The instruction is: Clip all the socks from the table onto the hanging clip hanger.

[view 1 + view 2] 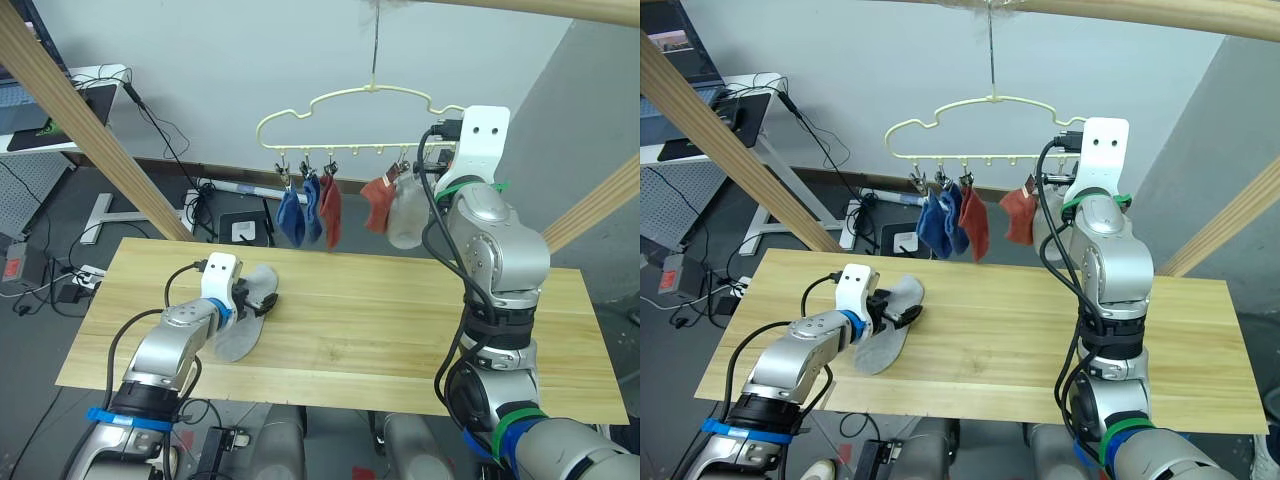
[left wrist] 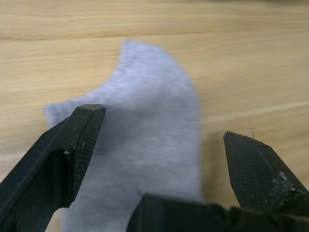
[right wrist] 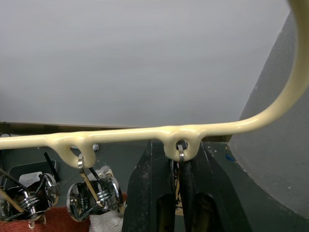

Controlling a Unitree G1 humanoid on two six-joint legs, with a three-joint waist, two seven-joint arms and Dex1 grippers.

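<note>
**Q:** Nearest the head camera, what do I have under my left arm?

**A:** Left gripper (image 1: 262, 301), lying low over the table (image 1: 400, 330) toward its left end. Its two black fingers (image 2: 72, 150) stand apart, one on each side of a light grey sock (image 1: 243, 315) that lies flat on the wood. In the left wrist view the sock (image 2: 145, 159) fills the gap between the fingers, which are not pressed into the fabric.

**Q:** And my right arm?

**A:** Raised to the right end of the clip hanger (image 1: 350, 105). In the right wrist view the right gripper (image 3: 179, 193) has its fingers drawn together around the metal clip (image 3: 180, 154) that hangs from the last loop of the pale-yellow wire.

**Q:** Where are the other socks?

**A:** On the hanger. Two blue socks (image 1: 298, 215) and one rust red sock (image 1: 331, 210) hang side by side at the left. A second rust red sock (image 1: 378, 205) and the second light grey sock (image 1: 405, 215) hang at the right, just beside my raised arm.

**Q:** What carries the hanger?

**A:** Its hook (image 1: 375, 50) rises to a wooden pole (image 1: 1140, 14) overhead.
</note>
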